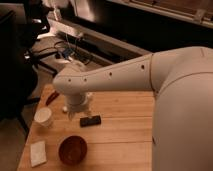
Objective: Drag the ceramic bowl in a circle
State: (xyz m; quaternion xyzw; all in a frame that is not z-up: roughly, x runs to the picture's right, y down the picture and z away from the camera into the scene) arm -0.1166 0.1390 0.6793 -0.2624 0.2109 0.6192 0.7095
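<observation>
I have the gripper [75,111] hanging at the end of the big white arm [125,75], which reaches in from the right across the back of the wooden table [120,145]. It points down over the far-left part of the tabletop. Its fingers are spread and released, with nothing between them.

The ceramic bowl [73,149] sits near the front-left of the table, in front of the gripper and clear of it, with bare wood between them. It is round and glossy, reddish-brown on the outside. The inside is darker, and a faint sheen runs along the rim. It stands upright on its base and is noticeably wider than the white cup [44,116].

That cup stands upright to the left of the gripper, near the table's left edge and farther back than the bowl. A small flat black object [90,121] lies just right of the gripper and beyond the bowl, apart from both. A pale folded cloth or pad [38,152] lies flat beside the bowl on its left, not touching it. At the far-left edge a red item [51,98] shows partly behind the arm; I cannot tell what it is.
</observation>
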